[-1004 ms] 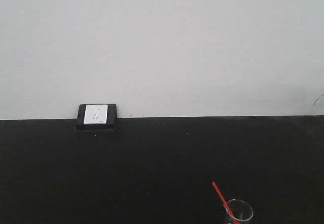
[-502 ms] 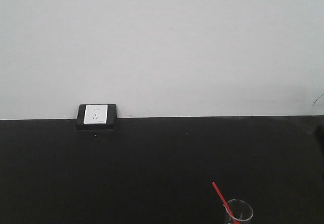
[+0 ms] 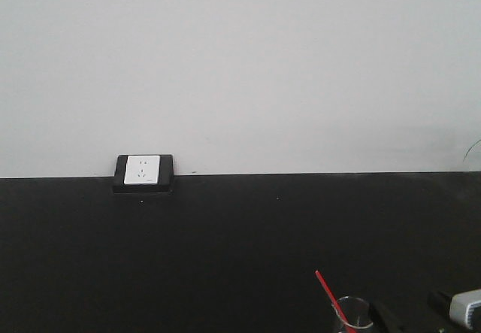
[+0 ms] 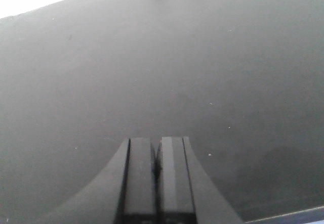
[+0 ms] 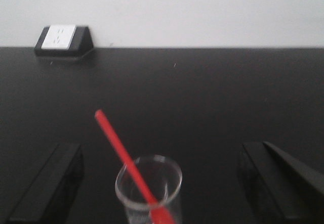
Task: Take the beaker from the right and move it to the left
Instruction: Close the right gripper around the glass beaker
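Observation:
The beaker (image 5: 148, 183) is small clear glass with a thin red stick (image 5: 119, 143) leaning out to the upper left. It stands on the black table ahead of my right gripper (image 5: 159, 150), which is open wide and does not touch it. In the front view the beaker (image 3: 353, 314) is at the bottom right edge, with one black right finger (image 3: 385, 316) just to its right. My left gripper (image 4: 157, 144) is shut and empty over bare black table.
A black box with a white socket face (image 3: 143, 172) sits at the table's back edge against the white wall; it also shows in the right wrist view (image 5: 62, 39). The black tabletop (image 3: 225, 250) stretches left of the beaker.
My right gripper has come into the front view at the bottom right, beside the beaker. The beaker and its red stick have not moved.

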Robot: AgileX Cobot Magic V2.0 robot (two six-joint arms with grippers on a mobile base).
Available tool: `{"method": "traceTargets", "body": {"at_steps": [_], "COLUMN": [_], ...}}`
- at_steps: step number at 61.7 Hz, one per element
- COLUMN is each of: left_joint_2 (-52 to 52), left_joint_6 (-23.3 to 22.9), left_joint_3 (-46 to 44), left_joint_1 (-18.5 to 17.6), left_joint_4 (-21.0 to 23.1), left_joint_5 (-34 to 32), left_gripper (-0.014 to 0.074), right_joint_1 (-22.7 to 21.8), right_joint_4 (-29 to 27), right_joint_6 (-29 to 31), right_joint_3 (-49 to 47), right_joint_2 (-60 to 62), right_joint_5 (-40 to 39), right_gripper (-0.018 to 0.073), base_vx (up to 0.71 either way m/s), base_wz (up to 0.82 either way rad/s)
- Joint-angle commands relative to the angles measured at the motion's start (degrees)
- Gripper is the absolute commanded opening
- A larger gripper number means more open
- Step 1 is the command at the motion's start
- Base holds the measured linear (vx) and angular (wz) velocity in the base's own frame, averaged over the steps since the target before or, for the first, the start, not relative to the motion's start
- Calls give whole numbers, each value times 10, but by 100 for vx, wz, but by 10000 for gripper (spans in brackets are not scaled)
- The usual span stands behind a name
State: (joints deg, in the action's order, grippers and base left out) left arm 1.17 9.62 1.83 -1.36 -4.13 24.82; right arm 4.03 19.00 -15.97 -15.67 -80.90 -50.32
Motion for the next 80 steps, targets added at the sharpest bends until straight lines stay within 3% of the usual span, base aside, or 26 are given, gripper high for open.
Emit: {"method": "traceTargets", "body": {"at_steps": [1,18,46,60,80], "left_joint_2": [4,4,4,4,4], "left_joint_6": [-1,-1,-1,-1,-1], "left_joint_3": [11,11,11,11,11], "left_joint_1": [-1,-1,-1,-1,-1], "left_joint_4": [-1,-1,-1,-1,-1], "left_joint_5": [-47,-47,-47,-47,-47], "left_gripper": [-6,-6,-6,-6,-6], "right_joint_1": [1,1,1,1,3], "right_joint_4": [-2,-4,7,62,60], "right_joint_6": [5,8,18,18,18], "right_joint_3": [15,31,-46,-101,-170], "right_joint_2": [-23,-161,-268,-314,-363], "right_joint_5": [-113,-267,-267,-267,-267], "right_gripper": [643,629,586,585,585], "base_vx": [0,0,0,0,0], "base_wz": [0,0,0,0,0]}}
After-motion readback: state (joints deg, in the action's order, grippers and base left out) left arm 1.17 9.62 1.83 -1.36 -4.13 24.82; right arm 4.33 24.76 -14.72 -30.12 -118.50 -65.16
